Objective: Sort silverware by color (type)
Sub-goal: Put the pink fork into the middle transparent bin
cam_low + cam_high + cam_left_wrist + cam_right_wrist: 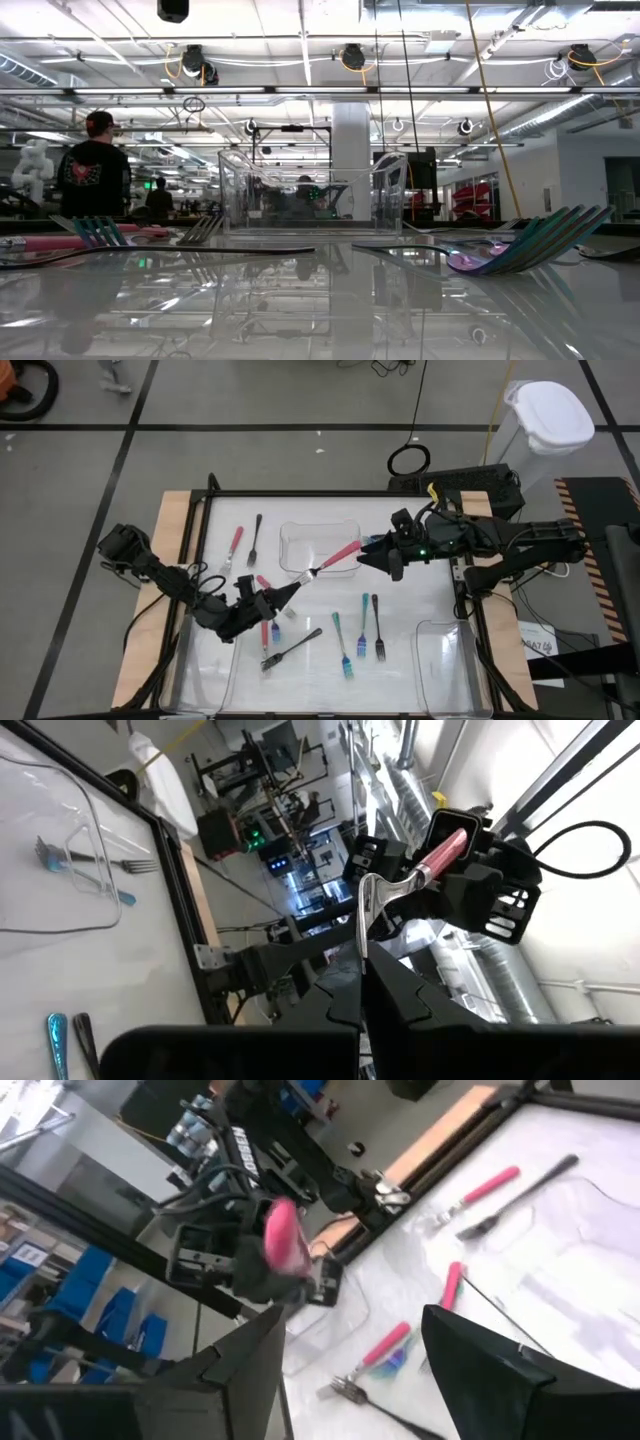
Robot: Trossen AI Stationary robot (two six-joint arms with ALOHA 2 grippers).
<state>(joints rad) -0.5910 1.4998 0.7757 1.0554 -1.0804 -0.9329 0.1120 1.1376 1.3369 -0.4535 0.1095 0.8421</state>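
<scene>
The left gripper [297,586] was clamped on the tines of a pink-handled fork [333,558], held above the tabletop [420,598] over a clear tray [296,540]. The right gripper [368,550], fingers spread apart, was just short of the fork's handle end. Other silverware [362,628] lay scattered below.
</scene>
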